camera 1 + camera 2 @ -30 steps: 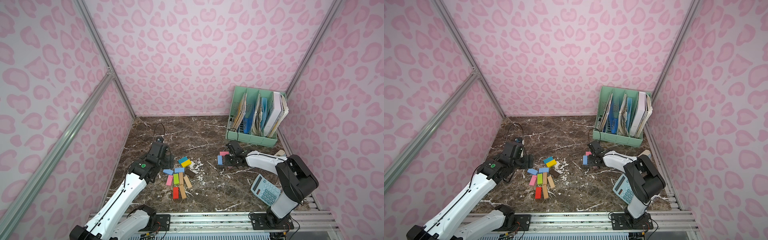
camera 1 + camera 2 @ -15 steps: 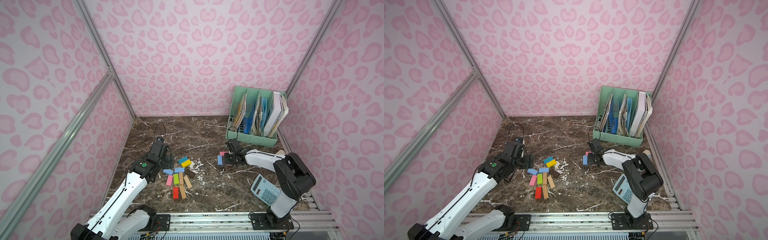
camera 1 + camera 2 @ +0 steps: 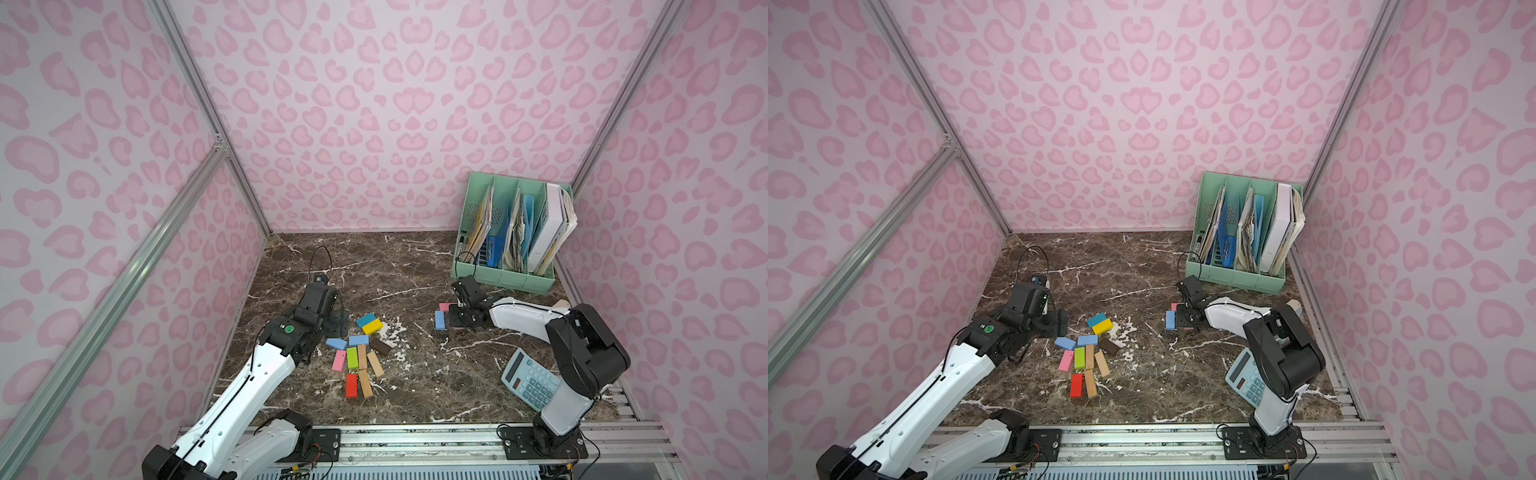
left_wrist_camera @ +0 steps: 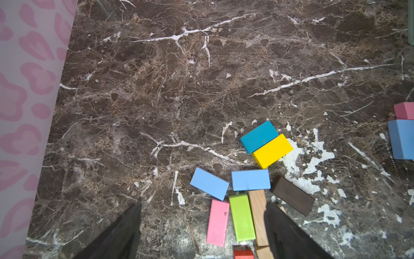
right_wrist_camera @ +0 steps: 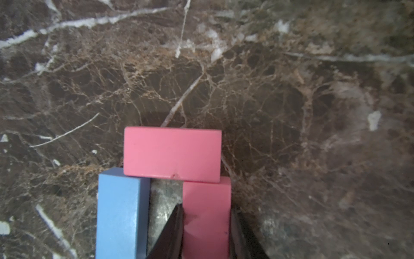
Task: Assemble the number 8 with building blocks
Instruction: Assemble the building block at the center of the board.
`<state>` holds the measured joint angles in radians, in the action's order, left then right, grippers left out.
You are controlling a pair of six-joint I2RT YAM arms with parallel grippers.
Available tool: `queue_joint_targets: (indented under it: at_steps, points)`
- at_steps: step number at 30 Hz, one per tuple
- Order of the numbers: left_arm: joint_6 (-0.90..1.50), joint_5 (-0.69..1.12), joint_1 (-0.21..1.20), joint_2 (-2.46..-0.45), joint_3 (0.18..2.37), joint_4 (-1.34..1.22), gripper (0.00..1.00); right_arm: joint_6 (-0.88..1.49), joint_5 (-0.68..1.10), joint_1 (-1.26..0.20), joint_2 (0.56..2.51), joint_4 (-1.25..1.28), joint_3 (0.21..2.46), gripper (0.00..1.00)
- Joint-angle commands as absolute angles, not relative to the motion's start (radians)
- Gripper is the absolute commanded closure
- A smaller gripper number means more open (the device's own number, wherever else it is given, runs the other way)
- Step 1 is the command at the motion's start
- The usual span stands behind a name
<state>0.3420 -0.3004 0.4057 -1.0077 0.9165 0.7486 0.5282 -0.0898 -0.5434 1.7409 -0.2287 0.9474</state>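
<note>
Block cluster [image 3: 352, 357] left of block trio [image 3: 439, 321]; calculator [image 3: 528, 380] front right, file rack [image 3: 503, 276] behind

The middle and back of the brown table [image 3: 399, 266] are bare, so a hand can pass there. A heap of blocks [image 3: 352, 357] lies by the left arm [image 3: 266, 370]. To the right, the right gripper [image 5: 206, 209] pinches a pink block [image 5: 206, 233] beside two more. A green file box [image 3: 505, 276] fills the far right corner, and a calculator [image 3: 525, 380] lies at the front right.

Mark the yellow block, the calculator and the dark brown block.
yellow block [image 4: 272, 151]: left wrist view, top face centre.
calculator [image 3: 530, 384]: in a top view, keypad.
dark brown block [image 4: 292, 195]: left wrist view, top face.
</note>
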Motion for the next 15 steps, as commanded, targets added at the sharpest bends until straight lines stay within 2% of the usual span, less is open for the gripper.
queue_joint_targets:
  at_steps: [1, 7, 15]
  points:
    - [0.347, -0.293, 0.406, -1.009, 0.923, 0.747, 0.10, 0.529, -0.092, -0.543, 1.746, -0.259, 0.951, 0.62]
    - [0.346, -0.290, 0.407, -1.009, 0.922, 0.746, 0.10, 0.536, -0.084, -0.544, 1.745, -0.265, 0.953, 0.51]
    - [0.347, -0.287, 0.406, -1.009, 0.924, 0.746, 0.10, 0.543, -0.064, -0.544, 1.707, -0.284, 0.970, 0.47]
